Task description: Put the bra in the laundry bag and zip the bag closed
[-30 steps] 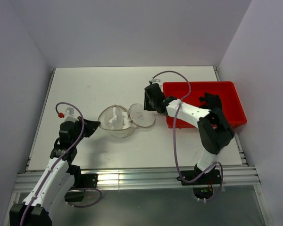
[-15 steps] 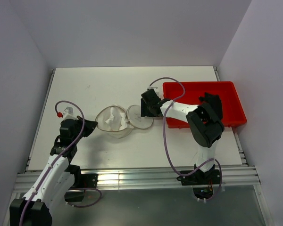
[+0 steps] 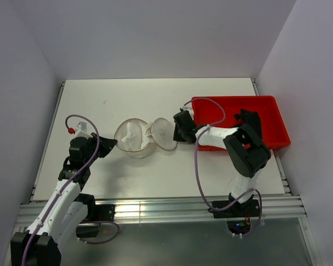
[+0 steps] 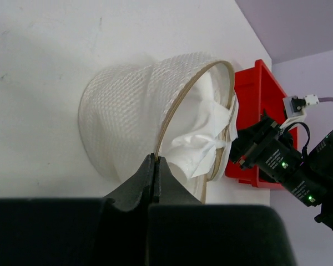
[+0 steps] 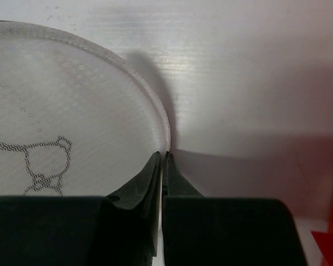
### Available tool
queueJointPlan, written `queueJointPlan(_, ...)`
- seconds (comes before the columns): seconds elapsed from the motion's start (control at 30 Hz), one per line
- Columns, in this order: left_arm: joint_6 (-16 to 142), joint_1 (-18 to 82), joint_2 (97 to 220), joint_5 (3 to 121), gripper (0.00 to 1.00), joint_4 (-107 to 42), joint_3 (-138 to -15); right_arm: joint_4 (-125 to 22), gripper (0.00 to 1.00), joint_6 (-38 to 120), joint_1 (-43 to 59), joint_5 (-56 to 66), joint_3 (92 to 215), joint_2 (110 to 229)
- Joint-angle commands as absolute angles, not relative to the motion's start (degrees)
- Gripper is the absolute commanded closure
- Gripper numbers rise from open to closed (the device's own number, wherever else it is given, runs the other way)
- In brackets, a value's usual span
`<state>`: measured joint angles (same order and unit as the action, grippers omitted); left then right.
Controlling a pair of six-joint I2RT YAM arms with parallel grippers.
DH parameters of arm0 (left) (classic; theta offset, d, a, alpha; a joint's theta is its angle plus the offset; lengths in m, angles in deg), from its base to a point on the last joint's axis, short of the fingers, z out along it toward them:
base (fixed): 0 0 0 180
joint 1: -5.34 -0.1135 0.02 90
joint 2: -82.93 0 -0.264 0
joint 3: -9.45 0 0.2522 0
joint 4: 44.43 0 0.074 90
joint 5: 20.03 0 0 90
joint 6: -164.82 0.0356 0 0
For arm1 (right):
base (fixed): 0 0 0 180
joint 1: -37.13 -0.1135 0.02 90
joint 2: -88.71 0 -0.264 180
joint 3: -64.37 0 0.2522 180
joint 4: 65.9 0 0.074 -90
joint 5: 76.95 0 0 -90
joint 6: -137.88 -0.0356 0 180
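Observation:
The laundry bag (image 3: 132, 138) is a white mesh cylinder standing upright at mid-table, its mouth facing up. The white bra (image 4: 202, 141) sits inside it and shows through the open mouth. My left gripper (image 3: 111, 144) is shut on the bag's tan rim (image 4: 167, 124), as the left wrist view shows at the fingertips (image 4: 155, 159). The round mesh lid (image 3: 162, 133) with a small black mark (image 5: 41, 163) stands tilted beside the mouth. My right gripper (image 3: 176, 134) is shut on the lid's edge (image 5: 164, 154).
A red rectangular bin (image 3: 263, 113) stands at the right of the table, just behind the right arm, and also shows in the left wrist view (image 4: 254, 91). White walls close in the table at the back and sides.
The right gripper has drawn the lid left and gone down and shut on its low outer edge; the lid now slopes down steeply from the bag's rim. The bag has shifted slightly back with the left gripper holding its rim.

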<state>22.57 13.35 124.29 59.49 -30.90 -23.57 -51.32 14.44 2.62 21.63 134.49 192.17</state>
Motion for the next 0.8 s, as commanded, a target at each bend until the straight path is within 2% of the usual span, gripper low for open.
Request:
queueJointPlan(0.0,21.74,13.16,122.66,57.06,1.0,-33.75,-27.77,-55.92,1.0,15.78,1.19,24.46,132.71,181.4)
queueJointPlan(0.07,21.65,13.16,122.13,55.66,1.0,-32.52,-30.75,-53.73,1.0,17.89,-0.39,29.03,134.54,176.63)
queueJointPlan(0.2,22.08,13.16,121.08,53.54,1.0,-29.63,-37.87,-42.68,1.0,24.84,-5.49,36.42,145.85,163.64)
queueJointPlan(0.33,24.1,13.16,120.19,54.41,1.0,-25.93,-45.77,-36.33,1.0,29.41,-9.53,41.52,155.81,158.59)
queueJointPlan(0.47,24.11,12.82,120.19,56.61,1.0,-25.65,-40.79,-28.61,1.0,32.23,-7.97,45.45,160.55,165.86)
queueJointPlan(0.53,23.32,11.5,121.59,53.65,1.0,-26.44,-41.04,-24.36,1.0,32.93,-7.0,46.62,165.39,168.08)
queueJointPlan(0.63,24.36,11.49,122.48,53.7,1.0,-25.23,-46.13,-26.66,1.0,37.5,-10.32,48.2,171.26,166.4)
queueJointPlan(0.67,25.76,11.41,122.04,54.85,1.0,-24.17,-46.32,-22.99,1.0,39.07,-12.51,49.25,175.38,169.54)
queueJointPlan(0.77,25.7,10.97,121.25,57.94,1.0,-23.02,-41.06,-21.03,1.0,40.67,-14.29,50.92,173.94,177.88)
